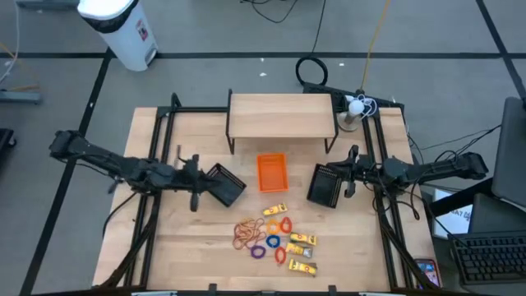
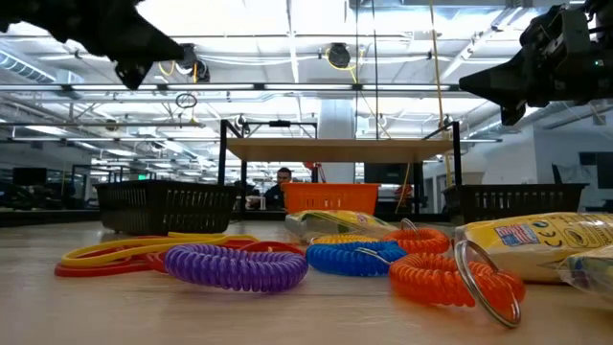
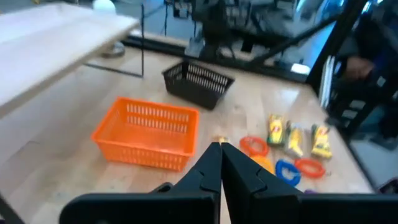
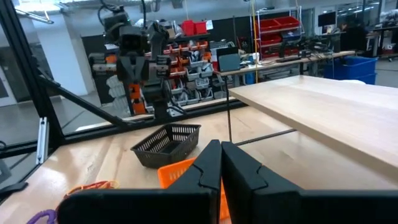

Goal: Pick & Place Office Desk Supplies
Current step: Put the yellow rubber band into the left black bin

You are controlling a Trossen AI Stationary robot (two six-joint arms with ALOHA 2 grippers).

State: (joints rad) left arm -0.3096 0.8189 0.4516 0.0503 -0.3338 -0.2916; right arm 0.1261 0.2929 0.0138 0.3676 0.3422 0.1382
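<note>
The left gripper point(image 3: 220, 163) is seen from its own wrist with fingers pressed together, nothing held; just beyond its tips the coiled rings point(image 3: 254, 146) and yellow packets point(image 3: 276, 129) are spread, the orange tray point(image 3: 147, 132) beside them. In the high view the rubber bands point(image 1: 246, 234) are found, nearer the table's front edge point(image 1: 246, 287). The right gripper point(image 4: 221, 163) is likewise closed and empty. Bare wood is left around the pile.

Printing on the yellow packets point(image 2: 536, 244) too blurred to read, no other legible text
</note>
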